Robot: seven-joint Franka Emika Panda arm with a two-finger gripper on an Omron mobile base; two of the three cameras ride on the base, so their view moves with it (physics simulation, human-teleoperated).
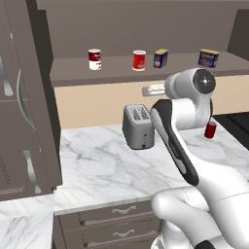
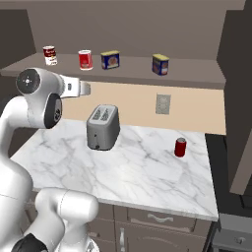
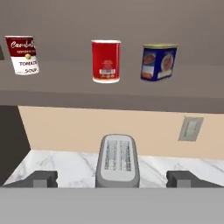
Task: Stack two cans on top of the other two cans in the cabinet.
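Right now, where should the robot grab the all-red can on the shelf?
Around its round middle, from the open front of the cabinet. The red can stands upright, with free shelf on both sides between the soup can and the blue tin, so the open hand can probably straddle it.

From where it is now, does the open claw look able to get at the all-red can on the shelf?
Probably yes: the claw is open, the red can stands apart from its neighbours, and the shelf is doorless.

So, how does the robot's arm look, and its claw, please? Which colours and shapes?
The arm is glossy white, built of thick rounded segments, with dark bands at the joints and a round grey cap on one joint. The claw ends in two small, dark grey, blocky fingertips. No cables show.
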